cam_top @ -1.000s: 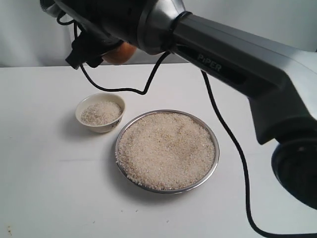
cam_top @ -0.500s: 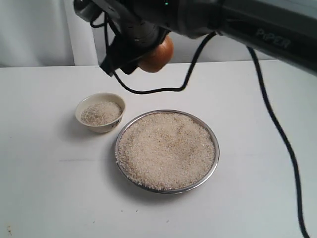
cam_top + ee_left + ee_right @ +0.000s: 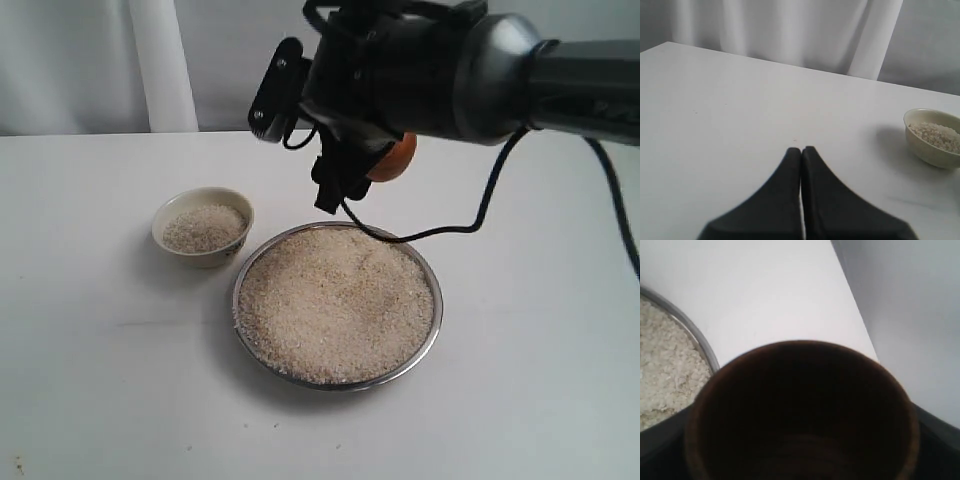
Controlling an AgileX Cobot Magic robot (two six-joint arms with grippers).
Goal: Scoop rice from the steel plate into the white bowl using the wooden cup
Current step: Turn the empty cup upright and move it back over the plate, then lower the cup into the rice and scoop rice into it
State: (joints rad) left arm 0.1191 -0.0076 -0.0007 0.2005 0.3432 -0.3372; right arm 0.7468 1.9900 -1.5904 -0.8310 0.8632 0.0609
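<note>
Starting at the left, the left claw (image 3: 801, 151) hangs low over the bare counter (image 3: 110, 380) with its two dark fingers pressed together and nothing between them; it is well apart from the work. Next comes the white bowl (image 3: 205, 258), upright and partly filled with rice (image 3: 204, 227). Just beside it, with a narrow gap between, sits the steel plate (image 3: 345, 385), heaped nearly to its rim with more grains.

Further right, the right claw (image 3: 365, 170) is clamped around the wooden cup (image 3: 393, 160), carrying it in the air above the far edge of the plate. The right wrist view looks straight into the cup's dark inside, which appears empty.

The cup looks light, stiff and smooth, and its rounded, egg-like body probably offers little to stop it twisting. A hold across its widest part, as it seems to have now, looks soundest. The rice should give way easily to a tilted rim but will likely spill from a fast or jerky carry. The small bowl probably slides if knocked.
</note>
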